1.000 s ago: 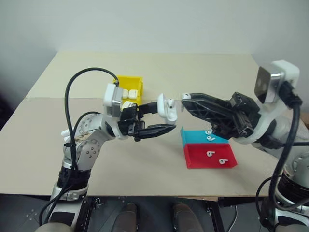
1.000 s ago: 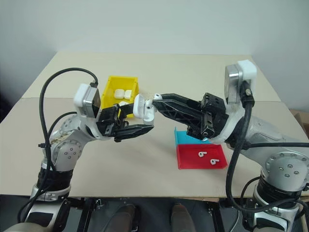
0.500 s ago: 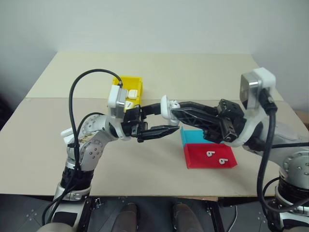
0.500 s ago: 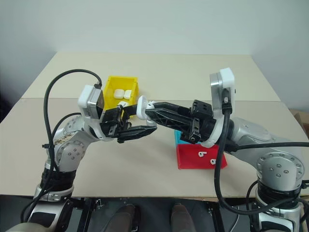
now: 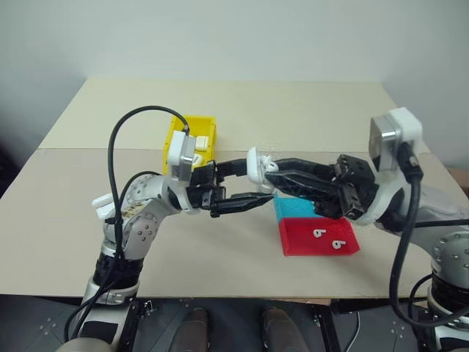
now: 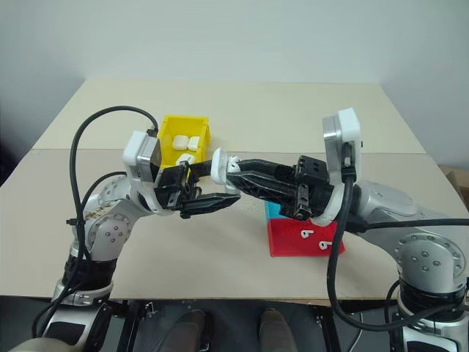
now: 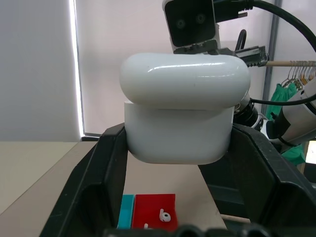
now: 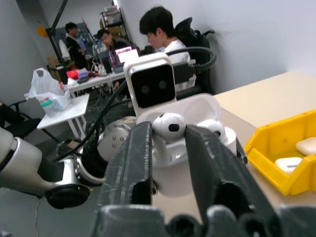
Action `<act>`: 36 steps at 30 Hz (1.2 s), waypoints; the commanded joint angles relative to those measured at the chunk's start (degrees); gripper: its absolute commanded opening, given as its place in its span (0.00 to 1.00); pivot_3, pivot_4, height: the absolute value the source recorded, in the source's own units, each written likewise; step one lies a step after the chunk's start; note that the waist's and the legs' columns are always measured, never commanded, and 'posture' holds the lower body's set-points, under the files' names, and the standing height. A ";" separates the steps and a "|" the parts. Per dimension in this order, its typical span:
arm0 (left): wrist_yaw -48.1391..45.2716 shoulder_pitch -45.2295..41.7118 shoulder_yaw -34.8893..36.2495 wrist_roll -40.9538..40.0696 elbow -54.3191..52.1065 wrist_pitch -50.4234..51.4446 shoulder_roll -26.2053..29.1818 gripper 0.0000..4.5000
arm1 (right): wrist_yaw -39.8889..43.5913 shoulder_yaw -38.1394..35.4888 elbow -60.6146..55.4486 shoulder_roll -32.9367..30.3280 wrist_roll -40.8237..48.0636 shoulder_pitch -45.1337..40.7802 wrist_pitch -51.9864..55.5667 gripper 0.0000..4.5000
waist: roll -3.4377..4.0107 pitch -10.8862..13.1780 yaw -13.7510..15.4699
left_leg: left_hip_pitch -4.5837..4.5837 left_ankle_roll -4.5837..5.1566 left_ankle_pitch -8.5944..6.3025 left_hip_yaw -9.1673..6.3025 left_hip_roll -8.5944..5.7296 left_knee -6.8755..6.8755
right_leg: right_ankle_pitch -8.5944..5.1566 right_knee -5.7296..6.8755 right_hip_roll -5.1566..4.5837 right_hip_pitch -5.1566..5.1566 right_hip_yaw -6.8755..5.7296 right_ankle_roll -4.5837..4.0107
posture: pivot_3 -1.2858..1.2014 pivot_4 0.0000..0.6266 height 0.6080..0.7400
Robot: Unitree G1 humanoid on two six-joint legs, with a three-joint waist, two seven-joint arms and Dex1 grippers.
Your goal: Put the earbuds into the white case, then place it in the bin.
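Your left tool (image 5: 248, 185) clamped one white case (image 5: 256, 165); your right tool (image 8: 168, 148) pinched one earbud (image 8: 169, 126) over it; two earbuds (image 5: 328, 238) lay below it.

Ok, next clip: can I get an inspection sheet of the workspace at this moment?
Surface: beige wooden table, flat and clean.
Job's things: glossy white earbud case held above the table, lid open; two tiny white earbuds at its opening; two loose earbuds in the red tray; yellow plastic bin already holds spare white cases.
Clutter: shallow red tray and shallow teal tray, side by side.
Grippers: left gripper shut on the case; right gripper at the case's top, grip unclear.
Cables: black cable loops on both arms, off the table.
Surroundings: plain wall; people at desks.
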 commanded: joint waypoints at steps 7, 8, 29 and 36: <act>-0.25 -1.56 0.57 -0.11 -0.39 -1.57 -0.97 0.61 | 4.03 -1.71 0.05 -3.00 -1.17 0.20 -1.50 0.77 | 0.00 0.00 0.06 | -0.02 0.00 0.00 0.00 0.00 0.01 | 0.00 -0.02 0.00 0.00 0.00 0.00 | 0.52 0.24 1.00; -0.35 -1.42 0.48 0.24 -0.12 -1.73 -0.97 0.61 | 4.44 -2.54 0.50 -3.43 -0.77 0.29 -1.63 0.77 | 0.00 0.00 0.06 | -0.02 0.00 0.00 0.00 0.00 0.01 | 0.00 -0.02 0.00 0.00 0.00 0.00 | 0.52 0.24 1.00; 4.22 -1.38 -4.65 14.16 6.62 -8.39 -4.28 0.61 | 18.93 23.57 8.97 -11.42 -39.40 -26.68 -5.27 0.01 | 0.01 0.00 0.09 | -0.28 0.00 0.00 0.23 0.00 0.10 | 0.01 0.00 -0.02 -0.27 -0.02 0.00 | 0.52 0.24 1.00; 5.58 1.43 -2.97 13.66 3.94 -8.10 -2.51 0.61 | 24.87 25.83 9.69 -12.59 -45.99 -27.70 -7.16 0.01 | 0.01 0.00 0.20 | -0.29 0.00 0.00 0.04 0.00 0.11 | 0.02 0.00 -0.05 -0.25 -0.06 0.01 | 0.52 0.24 1.00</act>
